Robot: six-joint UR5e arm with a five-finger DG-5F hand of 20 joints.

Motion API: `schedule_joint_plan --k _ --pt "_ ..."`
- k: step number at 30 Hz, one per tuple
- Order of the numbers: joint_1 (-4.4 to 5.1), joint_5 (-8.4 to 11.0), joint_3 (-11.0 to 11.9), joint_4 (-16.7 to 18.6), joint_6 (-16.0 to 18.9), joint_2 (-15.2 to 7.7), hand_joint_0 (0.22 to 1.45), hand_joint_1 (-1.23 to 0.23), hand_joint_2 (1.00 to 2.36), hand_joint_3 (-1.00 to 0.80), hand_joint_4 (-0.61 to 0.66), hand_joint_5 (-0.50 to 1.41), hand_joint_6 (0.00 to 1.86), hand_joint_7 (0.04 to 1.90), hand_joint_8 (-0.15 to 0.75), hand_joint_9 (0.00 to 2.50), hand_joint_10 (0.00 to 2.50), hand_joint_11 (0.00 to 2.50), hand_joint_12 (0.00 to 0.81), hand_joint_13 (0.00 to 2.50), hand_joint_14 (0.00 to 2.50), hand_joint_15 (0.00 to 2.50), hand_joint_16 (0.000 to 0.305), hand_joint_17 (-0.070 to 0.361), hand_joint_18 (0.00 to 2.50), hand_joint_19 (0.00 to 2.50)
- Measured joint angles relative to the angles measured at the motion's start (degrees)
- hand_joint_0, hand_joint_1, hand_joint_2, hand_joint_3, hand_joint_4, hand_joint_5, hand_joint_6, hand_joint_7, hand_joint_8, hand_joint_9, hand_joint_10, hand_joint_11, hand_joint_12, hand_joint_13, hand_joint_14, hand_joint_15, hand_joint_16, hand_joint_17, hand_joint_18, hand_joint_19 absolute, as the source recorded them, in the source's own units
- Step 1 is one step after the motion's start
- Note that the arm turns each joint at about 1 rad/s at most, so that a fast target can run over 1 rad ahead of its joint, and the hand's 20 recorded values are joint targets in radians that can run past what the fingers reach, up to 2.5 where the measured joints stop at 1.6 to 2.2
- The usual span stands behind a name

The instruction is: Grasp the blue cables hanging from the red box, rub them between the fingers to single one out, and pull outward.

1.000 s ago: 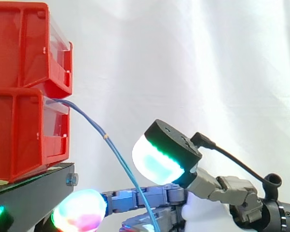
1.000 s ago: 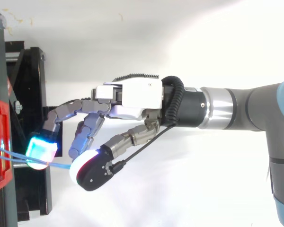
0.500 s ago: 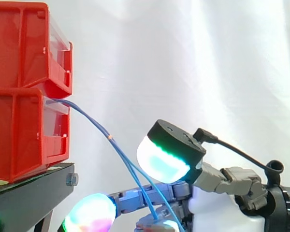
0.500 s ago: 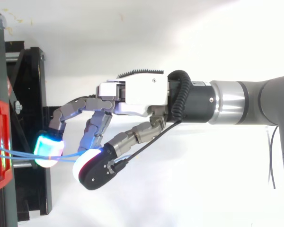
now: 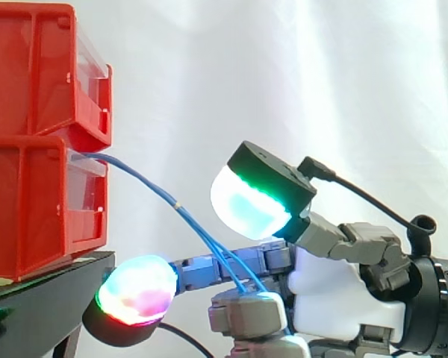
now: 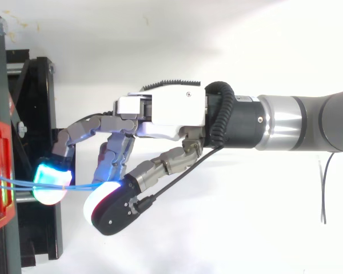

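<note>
Two or three thin blue cables [image 5: 176,203] leave the front of the lower red bin [image 5: 30,209] and slope down to the right into my hand [image 5: 328,294]. They fan apart just before they pass in among the curled fingers [image 5: 209,270]. From above, the cables [image 6: 74,186] run from the red bin [image 6: 0,171] past a cyan-glowing fingertip [image 6: 50,181] and under the thumb pad [image 6: 100,200]. The hand [image 6: 160,114] is shut on the cables, with its thumb pad [image 5: 246,205] raised above them.
A second red bin [image 5: 37,67] sits on top of the lower one. Both rest on a black stand [image 5: 52,298], which lies close under the nearest fingertip [image 5: 138,289]. A white curtain hangs behind. The arm comes in from the right.
The hand has risen and drawn slightly away from the bins. The cables have lifted with it and now slope less steeply, their strands spread apart near the fingers.
</note>
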State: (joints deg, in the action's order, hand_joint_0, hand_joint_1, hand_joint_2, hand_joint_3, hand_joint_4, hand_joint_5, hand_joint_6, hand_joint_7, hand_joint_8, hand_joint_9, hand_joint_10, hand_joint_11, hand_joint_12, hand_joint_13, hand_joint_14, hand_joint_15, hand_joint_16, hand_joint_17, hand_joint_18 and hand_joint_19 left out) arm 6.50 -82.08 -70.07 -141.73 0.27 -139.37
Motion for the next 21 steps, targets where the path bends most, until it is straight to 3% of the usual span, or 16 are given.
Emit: schedule_joint_plan --k 21 --pt "-0.58 0.04 0.1 -5.4 -0.1 2.5 0.58 -0.65 1.0 -0.5 0.35 -0.13 0.5 1.01 0.258 1.21 0.01 1.42 0.338 1.35 0.02 1.24 0.05 0.112 0.82 0.82"
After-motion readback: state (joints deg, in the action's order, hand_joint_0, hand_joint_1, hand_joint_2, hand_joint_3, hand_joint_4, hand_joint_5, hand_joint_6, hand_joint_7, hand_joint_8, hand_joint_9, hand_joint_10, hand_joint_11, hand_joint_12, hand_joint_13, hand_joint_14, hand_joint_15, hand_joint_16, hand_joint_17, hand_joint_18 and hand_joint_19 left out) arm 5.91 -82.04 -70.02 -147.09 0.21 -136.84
